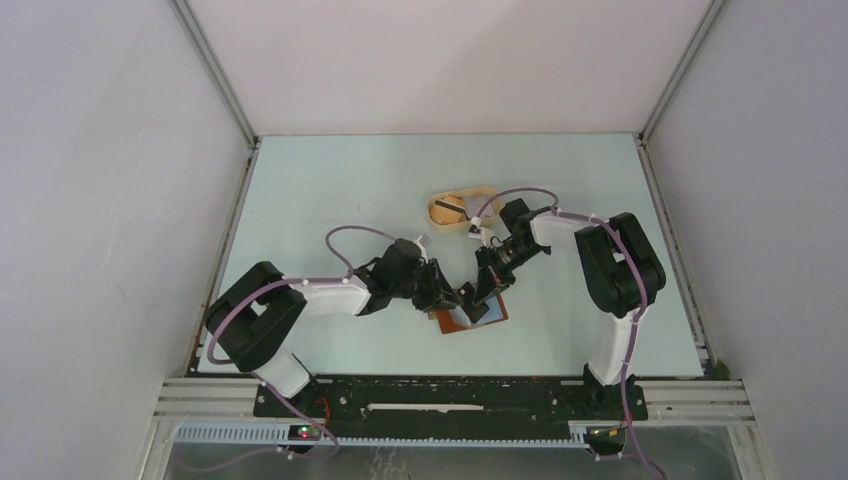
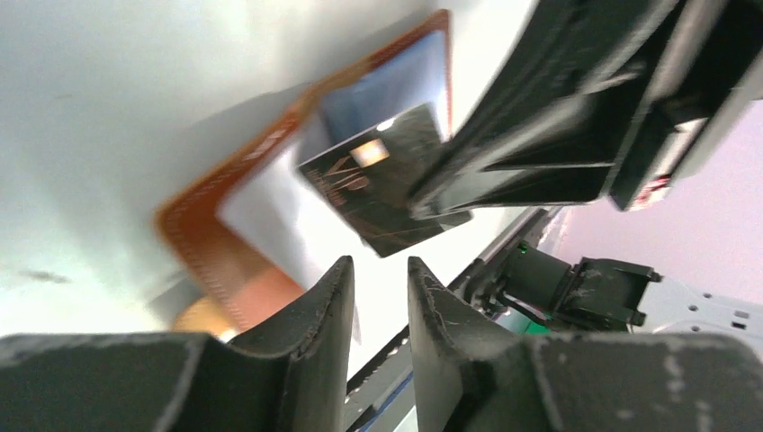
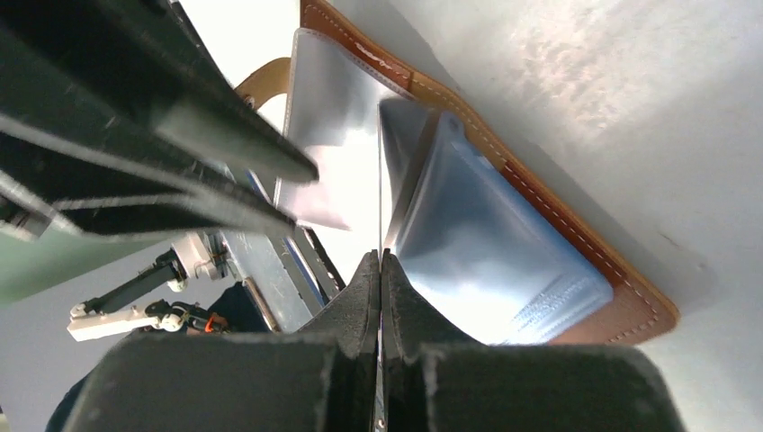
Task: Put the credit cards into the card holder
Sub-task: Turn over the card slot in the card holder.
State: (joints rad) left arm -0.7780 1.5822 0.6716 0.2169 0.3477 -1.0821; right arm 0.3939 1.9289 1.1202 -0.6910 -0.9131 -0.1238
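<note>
card holder [image 3: 621, 292] open, reddish-brown, pockets [image 3: 486, 243] seemingly clear; right tool [image 3: 380, 256] pinches dark card [image 2: 378, 180].

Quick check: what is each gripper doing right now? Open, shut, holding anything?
Left gripper: open, jaws apart with nothing between them.
Right gripper: closed on a dark credit card, at the open card holder.
</note>
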